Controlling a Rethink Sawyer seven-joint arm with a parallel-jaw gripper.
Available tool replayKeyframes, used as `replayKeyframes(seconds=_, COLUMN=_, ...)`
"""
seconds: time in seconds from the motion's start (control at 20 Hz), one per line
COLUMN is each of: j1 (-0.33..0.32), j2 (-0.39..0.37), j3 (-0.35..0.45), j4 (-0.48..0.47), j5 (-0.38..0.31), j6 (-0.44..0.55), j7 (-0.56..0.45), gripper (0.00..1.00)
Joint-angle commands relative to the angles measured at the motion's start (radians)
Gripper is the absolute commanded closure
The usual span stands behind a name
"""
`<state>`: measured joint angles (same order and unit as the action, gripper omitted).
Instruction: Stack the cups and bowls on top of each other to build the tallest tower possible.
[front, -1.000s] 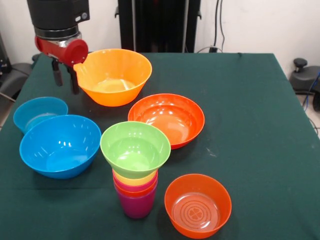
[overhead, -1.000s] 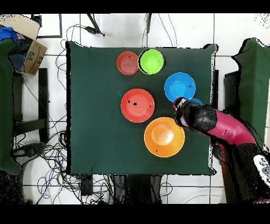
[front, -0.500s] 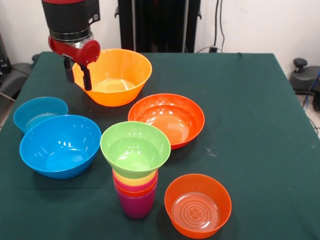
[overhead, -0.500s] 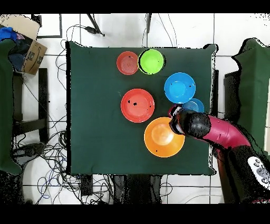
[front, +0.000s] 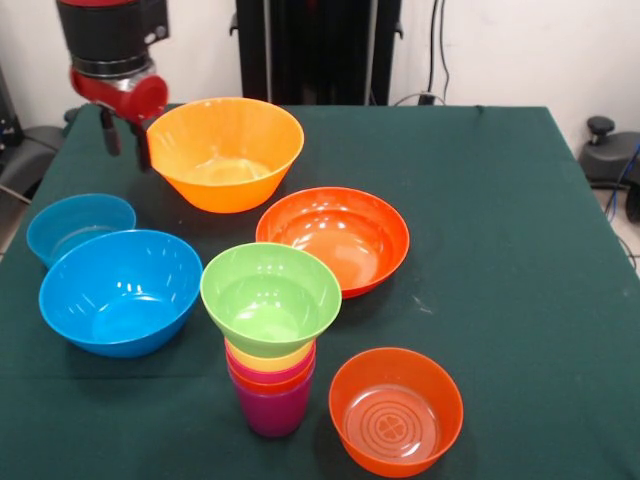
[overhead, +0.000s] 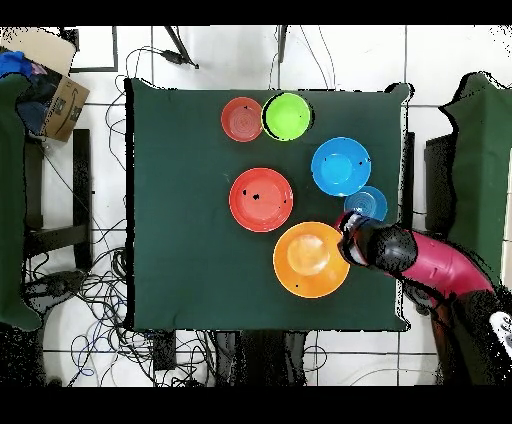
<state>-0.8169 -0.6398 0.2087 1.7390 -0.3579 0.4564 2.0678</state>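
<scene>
The tower stands near the front edge: a purple cup at the base, orange and crimson rims above it, a yellow rim on top. The small green bowl sits on the yellow cup. My gripper is open and empty, hovering just left of the large orange-yellow bowl, clear of its rim. In the overhead view the gripper is at the right edge of that bowl, and the green bowl hides the cups.
The large blue bowl and small blue bowl lie left. The wide red-orange bowl is in the middle. The small translucent orange bowl sits right of the tower. A cardboard box stands off the table.
The gripper swung in to the orange-yellow bowl's rim half a second ago, then drew back left and away from it. The bowls and tower have not moved.
</scene>
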Motion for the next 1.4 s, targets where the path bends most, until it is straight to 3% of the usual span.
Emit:
replayKeyframes(seconds=0.05, j1=-0.078, j2=0.026, j3=0.091, j4=0.030, j5=-0.119, j6=0.012, j7=-0.206, gripper=0.00)
replayKeyframes(seconds=0.2, j1=-0.118, j2=0.030, j3=0.113, j4=0.026, j5=-0.140, j6=0.014, j7=-0.223, gripper=0.00)
replayKeyframes(seconds=0.65, j1=-0.130, j2=0.125, j3=0.146, j4=-0.023, j5=-0.213, j6=-0.070, j7=-0.180, gripper=0.00)
replayKeyframes(seconds=1.4, j1=-0.161, j2=0.191, j3=0.200, j4=-0.084, j5=-0.287, j6=-0.105, j7=-0.155, gripper=0.00)
